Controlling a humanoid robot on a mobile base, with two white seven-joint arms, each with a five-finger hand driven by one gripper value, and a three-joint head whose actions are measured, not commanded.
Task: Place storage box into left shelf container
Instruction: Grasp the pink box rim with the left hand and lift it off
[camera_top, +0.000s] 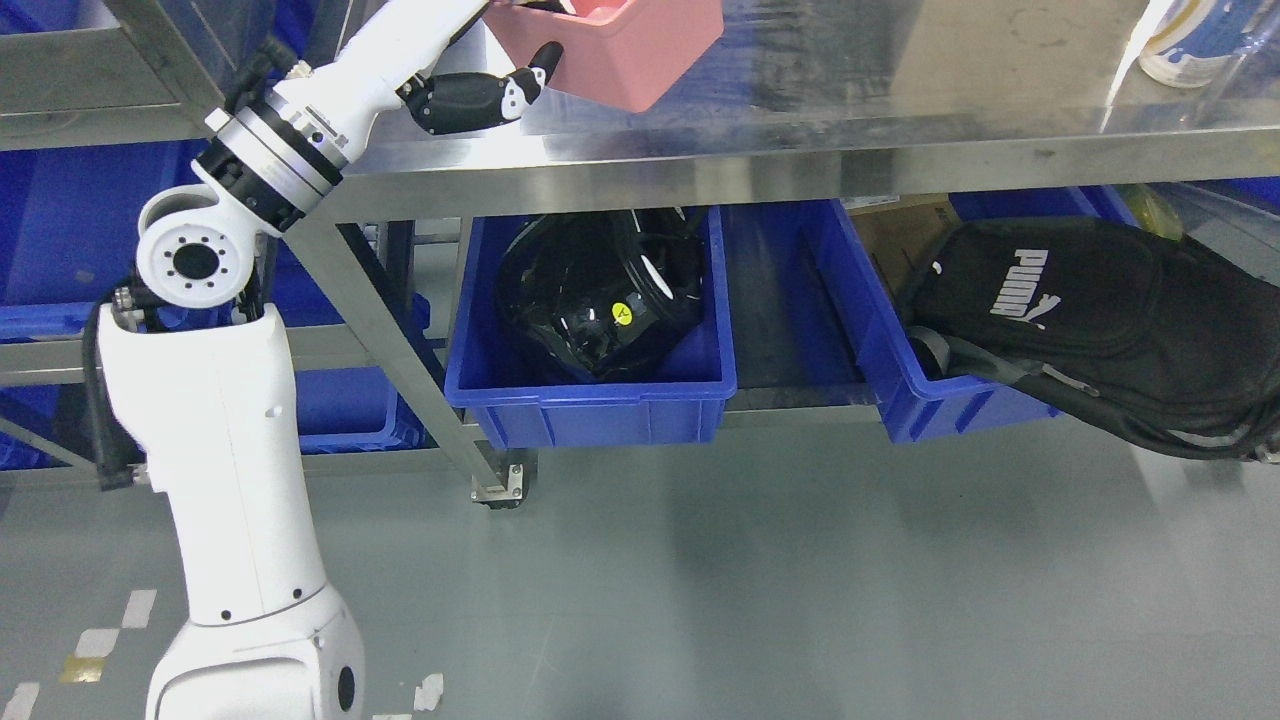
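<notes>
Nearest, the left arm rises from the lower left. Beyond it, the left robot hand (480, 98) grips the pink storage box (620, 50) above the steel surface's (800, 150) near edge. Keep it level and clear that edge while swinging left.

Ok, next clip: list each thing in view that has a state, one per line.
left hand: thumb against the pink storage box's side, grip partly cut off at the top edge
pink storage box: open-topped, at the steel table's near edge
steel table: box and a white-and-blue container on it
middle blue bin: holds a black helmet
right blue bin: black Puma bag spilling over its rim
</notes>
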